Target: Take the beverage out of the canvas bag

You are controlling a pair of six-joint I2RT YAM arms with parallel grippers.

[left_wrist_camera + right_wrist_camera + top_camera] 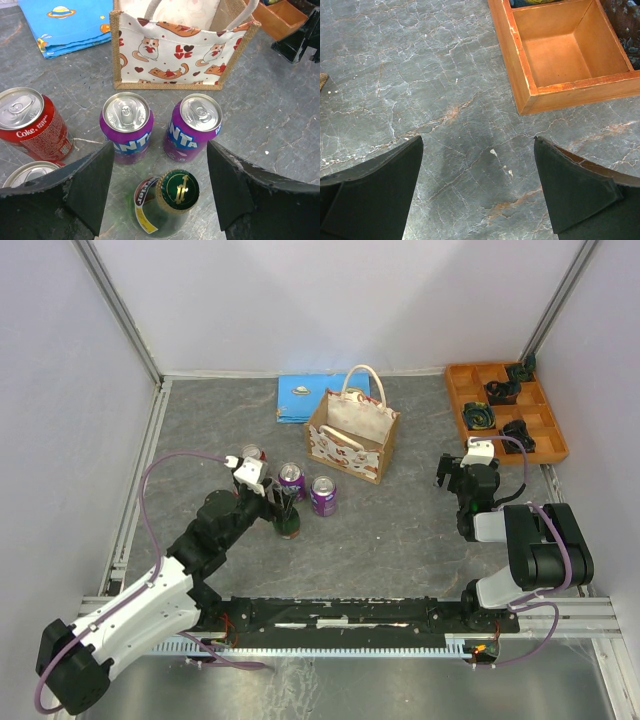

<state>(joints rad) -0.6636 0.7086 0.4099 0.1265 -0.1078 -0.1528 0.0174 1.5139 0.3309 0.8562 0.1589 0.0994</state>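
Note:
The canvas bag (352,430) stands upright at the back middle, with cat and heart prints; it also shows in the left wrist view (170,55). In front of it stand two purple Fanta cans (126,127) (195,127), a red Coke can (32,125) and a green capped bottle (177,189). My left gripper (160,147) is open, one finger on each side of the bottle, with a gap on both sides. The bottle (288,520) stands on the table. My right gripper (478,142) is open and empty over bare table. The bag's inside is visible.
An orange compartment tray (505,410) with dark parts sits at the back right; its near corner (520,75) lies just ahead of the right gripper. A flat blue rectangle (305,398) lies behind the bag. Another can top (30,172) shows beside the left finger.

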